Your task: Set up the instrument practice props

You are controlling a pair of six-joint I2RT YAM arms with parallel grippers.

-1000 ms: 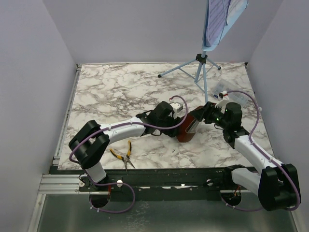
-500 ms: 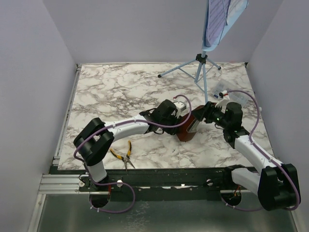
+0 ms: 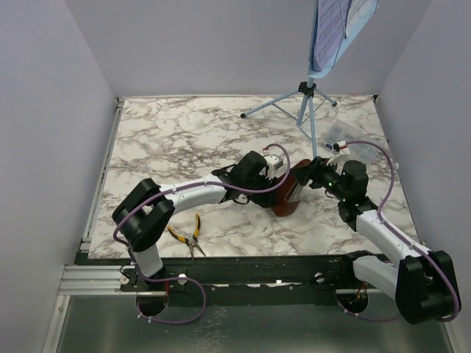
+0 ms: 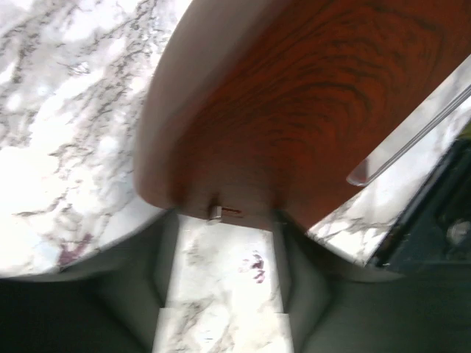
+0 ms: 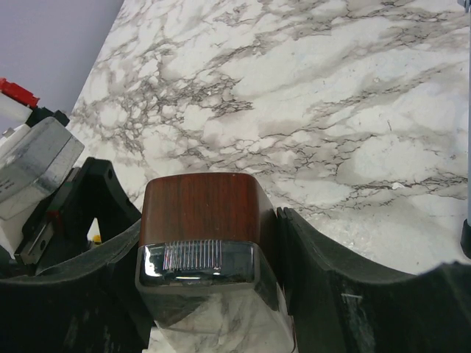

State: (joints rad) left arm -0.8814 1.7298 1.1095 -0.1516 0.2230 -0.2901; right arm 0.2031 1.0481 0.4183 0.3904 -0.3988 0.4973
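You have, by count: one music stand (image 3: 321,65); one sheet of music (image 3: 333,26); one brown metronome (image 3: 285,197); one pair of yellow-handled pliers (image 3: 188,235); one clear plastic box (image 3: 340,135).

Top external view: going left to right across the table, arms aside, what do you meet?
yellow-handled pliers → metronome → clear plastic box. The music stand spreads across the metronome's place, so it is left out.

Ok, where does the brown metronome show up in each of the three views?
Top external: the metronome sits just right of centre.
Left wrist: it fills the upper middle and right, very close.
Right wrist: it is at bottom centre.
Shared landmark: the marble tabletop, seen in all three.
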